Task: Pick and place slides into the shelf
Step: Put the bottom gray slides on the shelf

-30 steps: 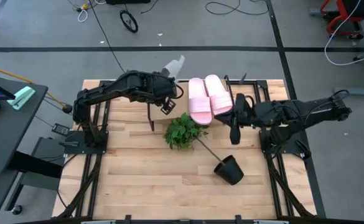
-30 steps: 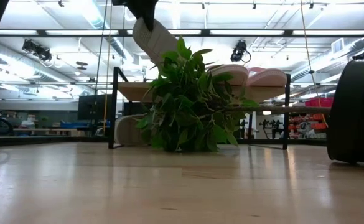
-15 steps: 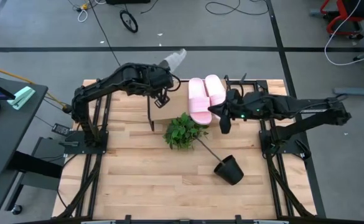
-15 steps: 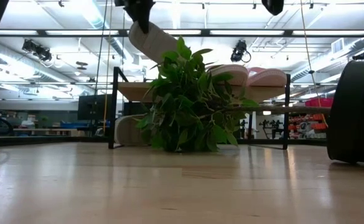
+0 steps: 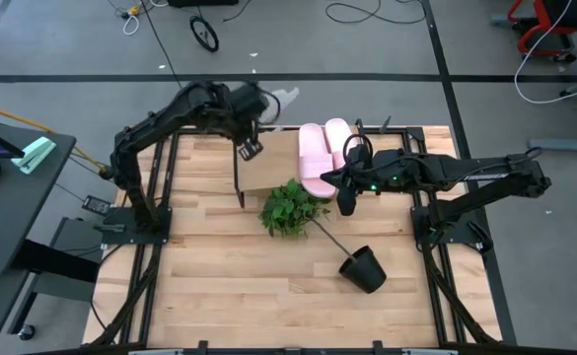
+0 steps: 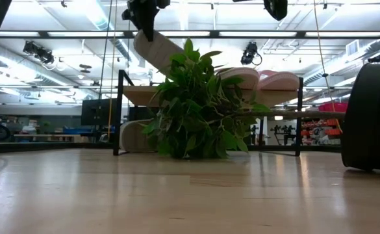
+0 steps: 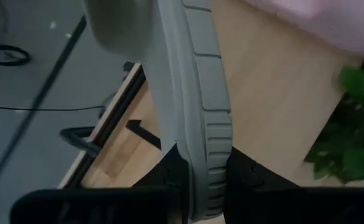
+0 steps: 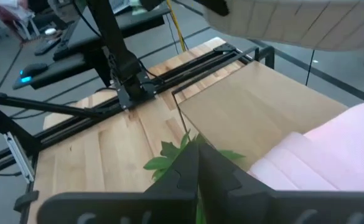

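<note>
My left gripper (image 5: 259,106) is shut on a light grey slide (image 5: 279,98) and holds it in the air over the far left end of the shelf (image 5: 264,174). The shelf's wooden plank rests on a black rod frame. Two pale pink slides (image 5: 324,153) lie side by side on the plank's right half, soles down. Another pale slide (image 6: 132,136) sits on the table under the shelf's left end. My right gripper (image 5: 345,202) is shut and hovers above the near edge of the pink slides, touching nothing. My left gripper pinches the grey slide's sole (image 7: 197,177) between its two fingers (image 7: 242,176) at one end, the ribbed side edge showing between them. The fingers lie across the sole. The slide is lifted clear and slants down away from the gripper (image 6: 156,44).
A green leafy plant (image 5: 288,208) lies on the table just in front of the shelf, its stem running to a tipped black pot (image 5: 364,269) nearer the front. In the low view the plant (image 6: 199,107) hides the shelf's middle. The plank's left half (image 8: 262,106) is bare wood.
My left gripper has carried the grey slide toward the table's far edge and slightly left, staying shut on it. My right gripper has moved toward the table's left, from beside the shelf's right end to above the pink slides' near edge. The pink slides have stayed put.
</note>
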### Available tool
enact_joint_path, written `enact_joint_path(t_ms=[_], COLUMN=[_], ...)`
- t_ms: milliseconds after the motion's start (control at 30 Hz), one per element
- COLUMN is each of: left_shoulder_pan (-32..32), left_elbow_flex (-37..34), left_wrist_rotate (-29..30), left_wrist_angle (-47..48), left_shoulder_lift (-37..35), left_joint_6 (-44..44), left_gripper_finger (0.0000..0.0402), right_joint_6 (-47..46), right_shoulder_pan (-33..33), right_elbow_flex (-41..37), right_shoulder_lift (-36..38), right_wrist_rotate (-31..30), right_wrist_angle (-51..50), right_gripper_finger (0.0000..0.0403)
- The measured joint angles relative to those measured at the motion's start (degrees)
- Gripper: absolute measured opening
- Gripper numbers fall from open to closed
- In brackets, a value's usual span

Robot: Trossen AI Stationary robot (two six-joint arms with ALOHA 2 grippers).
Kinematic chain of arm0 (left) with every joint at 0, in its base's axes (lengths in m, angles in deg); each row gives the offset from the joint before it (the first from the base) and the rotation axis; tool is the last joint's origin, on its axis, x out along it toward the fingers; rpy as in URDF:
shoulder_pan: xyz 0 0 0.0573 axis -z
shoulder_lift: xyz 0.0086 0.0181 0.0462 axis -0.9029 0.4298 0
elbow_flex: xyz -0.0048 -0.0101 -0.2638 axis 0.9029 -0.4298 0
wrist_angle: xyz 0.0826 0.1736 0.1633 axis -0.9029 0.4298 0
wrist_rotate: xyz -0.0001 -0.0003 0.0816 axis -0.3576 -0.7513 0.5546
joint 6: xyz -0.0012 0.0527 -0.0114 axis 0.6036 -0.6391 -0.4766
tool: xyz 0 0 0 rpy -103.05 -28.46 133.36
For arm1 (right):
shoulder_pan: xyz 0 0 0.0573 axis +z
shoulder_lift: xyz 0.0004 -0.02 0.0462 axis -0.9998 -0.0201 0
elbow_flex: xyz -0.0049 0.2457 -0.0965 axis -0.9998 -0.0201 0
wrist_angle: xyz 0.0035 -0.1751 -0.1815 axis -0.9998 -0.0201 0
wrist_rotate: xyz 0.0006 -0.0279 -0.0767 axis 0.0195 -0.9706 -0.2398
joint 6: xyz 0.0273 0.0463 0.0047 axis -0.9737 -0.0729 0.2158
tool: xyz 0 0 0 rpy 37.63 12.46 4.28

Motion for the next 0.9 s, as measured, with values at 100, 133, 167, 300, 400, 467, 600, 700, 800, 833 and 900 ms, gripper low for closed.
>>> enact_joint_path(t_ms=[100, 133, 167, 300, 400, 467, 600, 700, 800, 833, 900], left_shoulder_pan=[-2.92, -3.90, -4.59, -8.04, -9.41, -9.41, -8.25, -6.68, -5.80, -5.79, -5.63], left_elbow_flex=[-0.01, -0.02, -0.02, 0.07, 0.04, 0.04, 0.03, -0.35, -6.31, -9.72, -18.46], left_wrist_rotate=[-4.22, -5.50, -6.87, -11.50, -12.60, -12.63, -11.60, -9.60, -9.82, -10.10, -10.44], left_wrist_angle=[-5.01, -7.23, -9.84, -16.24, -17.72, -19.41, -24.93, -29.12, -35.19, -37.10, -43.00], left_shoulder_lift=[-1.37, -1.99, -2.74, -5.42, -6.00, -6.22, -6.29, -6.30, -8.47, -9.76, -13.64], left_joint_6=[0.24, 0.27, 0.47, 0.94, 0.60, 0.43, -0.37, -1.83, -2.46, -2.24, -1.42], left_gripper_finger=[0.0056, 0.0056, 0.0056, 0.0056, 0.0056, 0.0056, 0.0056, 0.0056, 0.0056, 0.0056, 0.0056], right_joint_6=[-0.02, -0.03, -0.10, -1.29, -1.13, -1.09, -1.12, -1.20, -1.53, -1.55, -1.56], right_shoulder_pan=[0.00, 0.00, 0.00, 0.00, 0.00, 0.00, -0.20, -0.20, -0.17, -0.17, -0.17], right_elbow_flex=[0.00, 0.00, 0.00, 0.00, 0.00, 0.00, 0.00, 0.00, 0.00, 0.00, 0.00], right_shoulder_lift=[0.11, 0.12, 0.15, 0.15, 0.15, 0.15, 0.17, 0.17, 0.17, 0.17, 0.17], right_wrist_rotate=[0.00, 0.00, -0.02, -0.02, -0.02, -0.02, -0.04, -0.07, -0.06, -0.04, -0.04], right_wrist_angle=[0.39, 0.41, 0.42, 0.87, 1.43, 1.71, 2.66, 3.00, 3.04, 3.08, 3.34], right_gripper_finger=[0.0012, 0.0012, 0.0012, 0.0012, 0.0012, 0.0012, 0.0012, 0.0012, 0.0012, 0.0012, 0.0012])
